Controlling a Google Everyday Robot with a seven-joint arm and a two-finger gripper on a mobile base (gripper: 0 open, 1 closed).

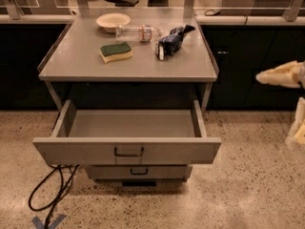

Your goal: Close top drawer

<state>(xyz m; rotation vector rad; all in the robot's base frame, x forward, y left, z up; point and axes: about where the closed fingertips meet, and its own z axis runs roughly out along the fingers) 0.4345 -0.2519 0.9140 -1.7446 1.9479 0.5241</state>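
The top drawer [126,150] is a wide grey metal drawer with a small dark handle [128,151]. It is pulled far out of the grey cabinet, and its tray [131,123] holds nothing. My gripper [281,76] shows as cream-coloured parts at the far right edge, level with the cabinet top. It is well to the right of the drawer and touches nothing.
On the cabinet top [86,63] lie a green-and-yellow sponge [116,51], a bowl [112,20], a lying plastic bottle [138,32] and a dark blue bag [170,41]. A narrower drawer front [138,171] is below. A black cable [50,197] loops on the floor at left.
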